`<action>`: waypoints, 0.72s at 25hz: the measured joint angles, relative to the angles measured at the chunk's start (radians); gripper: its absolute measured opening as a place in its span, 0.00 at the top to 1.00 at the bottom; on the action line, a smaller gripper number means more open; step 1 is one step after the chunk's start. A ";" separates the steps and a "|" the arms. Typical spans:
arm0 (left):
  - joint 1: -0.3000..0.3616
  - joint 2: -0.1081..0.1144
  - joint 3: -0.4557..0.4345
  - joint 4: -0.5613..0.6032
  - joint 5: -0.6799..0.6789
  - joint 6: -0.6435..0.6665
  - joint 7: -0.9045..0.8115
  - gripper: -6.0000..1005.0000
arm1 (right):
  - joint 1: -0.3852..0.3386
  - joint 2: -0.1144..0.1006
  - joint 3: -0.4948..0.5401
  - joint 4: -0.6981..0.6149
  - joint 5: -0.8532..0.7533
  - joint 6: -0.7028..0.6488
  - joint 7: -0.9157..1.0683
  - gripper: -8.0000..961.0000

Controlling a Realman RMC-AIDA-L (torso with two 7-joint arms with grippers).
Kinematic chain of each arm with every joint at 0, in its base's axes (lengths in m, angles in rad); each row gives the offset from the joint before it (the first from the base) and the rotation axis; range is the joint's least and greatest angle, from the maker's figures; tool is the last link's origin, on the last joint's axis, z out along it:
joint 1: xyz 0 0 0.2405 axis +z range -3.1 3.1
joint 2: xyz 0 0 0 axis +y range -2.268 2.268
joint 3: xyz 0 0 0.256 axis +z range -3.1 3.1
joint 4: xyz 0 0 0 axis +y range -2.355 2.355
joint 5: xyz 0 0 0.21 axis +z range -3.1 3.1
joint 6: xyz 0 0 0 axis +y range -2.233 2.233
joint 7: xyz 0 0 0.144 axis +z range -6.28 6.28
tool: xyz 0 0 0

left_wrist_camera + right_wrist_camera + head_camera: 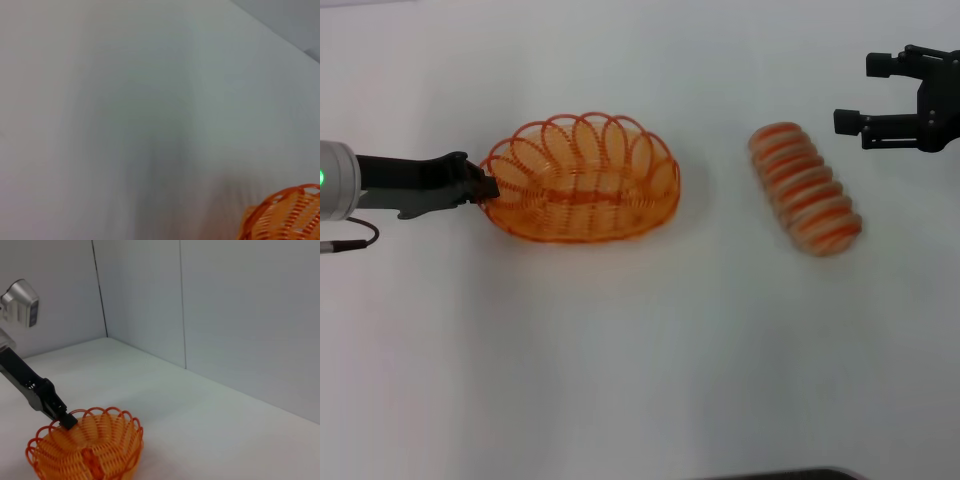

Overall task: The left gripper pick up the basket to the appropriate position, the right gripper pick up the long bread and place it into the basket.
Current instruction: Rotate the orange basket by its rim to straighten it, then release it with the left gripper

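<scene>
The orange wire basket [582,180] sits on the white table, left of centre. My left gripper [488,187] reaches in from the left and is shut on the basket's left rim. The right wrist view shows the same grip [65,420] on the basket [90,450]. A corner of the basket shows in the left wrist view [287,215]. The long bread [805,188] lies at an angle on the table to the basket's right. My right gripper [860,93] is open and empty, beyond and to the right of the bread.
The white table [640,360] stretches around both things. Grey wall panels [225,315] stand behind the table. A dark edge [780,474] shows at the near side. A cable [350,240] hangs below the left arm.
</scene>
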 joint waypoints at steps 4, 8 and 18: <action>0.001 0.000 0.006 0.005 -0.002 -0.002 -0.001 0.91 | 0.000 0.000 0.000 0.000 0.000 0.006 0.000 0.02; 0.001 0.000 0.025 0.006 -0.008 -0.005 -0.003 0.86 | 0.000 0.000 0.000 0.000 0.000 0.007 0.000 0.02; 0.003 0.005 0.026 0.021 -0.026 0.000 0.006 0.66 | 0.000 0.000 0.000 0.000 0.000 0.009 0.000 0.02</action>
